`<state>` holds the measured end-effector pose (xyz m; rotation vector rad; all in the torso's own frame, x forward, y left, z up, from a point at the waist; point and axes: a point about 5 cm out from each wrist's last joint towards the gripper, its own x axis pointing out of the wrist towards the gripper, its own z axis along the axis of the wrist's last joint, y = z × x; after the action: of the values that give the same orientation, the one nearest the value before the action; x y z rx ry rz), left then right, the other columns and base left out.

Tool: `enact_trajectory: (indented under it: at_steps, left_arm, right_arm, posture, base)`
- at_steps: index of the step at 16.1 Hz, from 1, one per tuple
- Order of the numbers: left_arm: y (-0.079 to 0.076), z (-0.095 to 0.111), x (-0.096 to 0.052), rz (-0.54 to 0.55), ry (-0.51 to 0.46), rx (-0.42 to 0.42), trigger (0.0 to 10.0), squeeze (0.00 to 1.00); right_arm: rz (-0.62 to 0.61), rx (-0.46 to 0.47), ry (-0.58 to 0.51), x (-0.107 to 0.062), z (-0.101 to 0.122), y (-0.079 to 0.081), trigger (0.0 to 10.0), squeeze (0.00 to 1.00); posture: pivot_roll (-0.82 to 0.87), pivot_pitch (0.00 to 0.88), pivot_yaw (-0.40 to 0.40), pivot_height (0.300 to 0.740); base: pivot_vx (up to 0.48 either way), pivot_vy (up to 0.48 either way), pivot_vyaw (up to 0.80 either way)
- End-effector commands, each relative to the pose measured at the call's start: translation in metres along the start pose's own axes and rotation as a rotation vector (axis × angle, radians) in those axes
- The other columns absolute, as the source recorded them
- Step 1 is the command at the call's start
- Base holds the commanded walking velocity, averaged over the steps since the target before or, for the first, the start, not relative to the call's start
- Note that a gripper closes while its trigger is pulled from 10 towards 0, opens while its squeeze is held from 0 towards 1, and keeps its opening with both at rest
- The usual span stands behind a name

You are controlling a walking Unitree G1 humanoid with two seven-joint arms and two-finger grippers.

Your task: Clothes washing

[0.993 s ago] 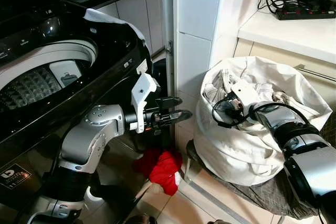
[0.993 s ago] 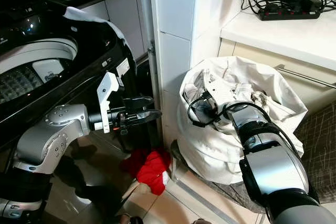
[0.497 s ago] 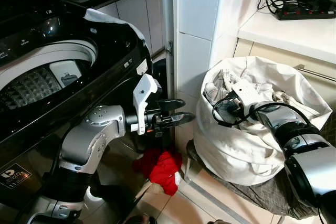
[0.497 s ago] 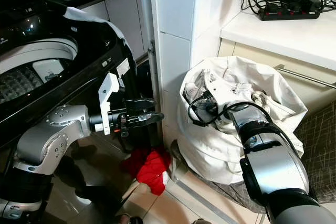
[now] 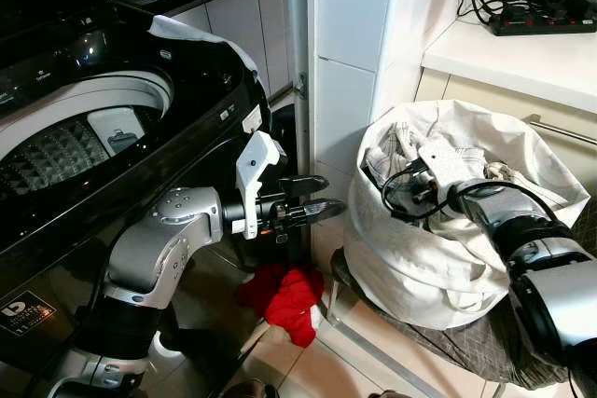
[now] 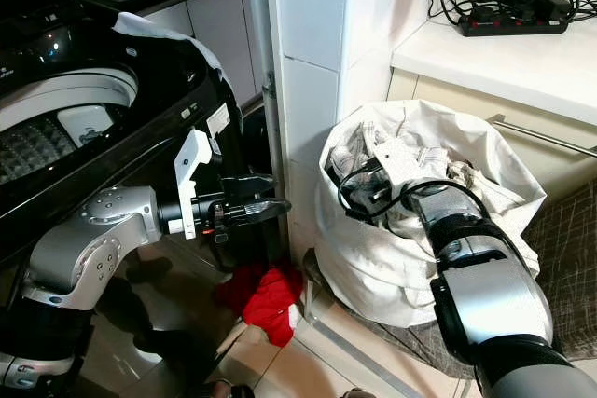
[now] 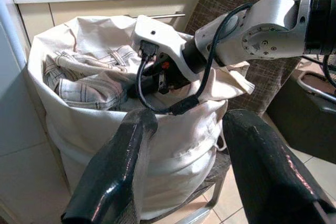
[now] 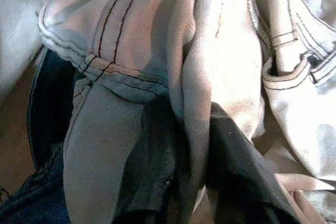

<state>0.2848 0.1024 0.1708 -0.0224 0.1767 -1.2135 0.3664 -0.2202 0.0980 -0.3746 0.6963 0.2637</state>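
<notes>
I see the black top-loading washing machine (image 5: pixel 103 118) far left, drum open. Left gripper (image 5: pixel 312 200) idles mid-air, fingers wide, empty. Right gripper (image 8: pixel 184 182) is down in the white fabric laundry bag (image 5: pixel 420 267), fingers pinching a fold of pale denim garment (image 8: pixel 157 51). Right arm nearer; the washer lies leftward.

a red garment (image 5: pixel 291 298) lies crumpled on the tiled floor (image 5: pixel 392 372), seemingly beside a laundry bag (image 5: pixel 420 267).

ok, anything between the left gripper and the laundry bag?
Nothing in the way. In the left wrist view, the open left gripper looks straight at the laundry bag across bare air; in the eye views, the white tiled pillar stands just behind that gap.
</notes>
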Motion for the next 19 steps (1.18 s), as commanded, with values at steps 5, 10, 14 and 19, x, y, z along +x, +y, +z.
enact_trajectory:
  at_steps: [5, 10, 14, 19]
  left_arm:
    - [0.007, 0.008, 0.003, 0.03, -0.011, 0.04, 10.0, 0.0]
    - [0.028, 0.041, 0.015, 0.235, -0.179, 0.133, 10.0, 0.0]
    - [0.026, 0.082, 0.024, 0.24, -0.382, 0.143, 10.0, 1.0]
    - [0.003, 0.11, 0.053, 0.089, -0.52, 0.181, 10.0, 1.0]
  right_arm:
    - [-0.037, 0.218, -0.145, -0.019, 0.015, -0.036, 0.0, 0.0]
    - [0.163, 0.469, -0.529, -0.081, 0.073, -0.072, 0.0, 0.0]
    - [0.341, 0.44, -0.754, -0.148, 0.116, -0.067, 0.0, 0.0]
    - [0.676, 0.393, -0.953, -0.212, 0.158, -0.02, 0.0, 0.0]
  posture:
    - [-0.07, 0.0, 0.082, 0.74]
    - [-0.09, 0.0, 0.098, 0.74]
    - [-0.12, 0.0, 0.115, 0.74]
    - [-0.13, 0.0, 0.112, 0.74]
  base:
    - [0.0, 0.0, 0.0]
    - [0.0, 0.0, 0.0]
    - [0.0, 0.0, 0.0]
    - [0.0, 0.0, 0.0]
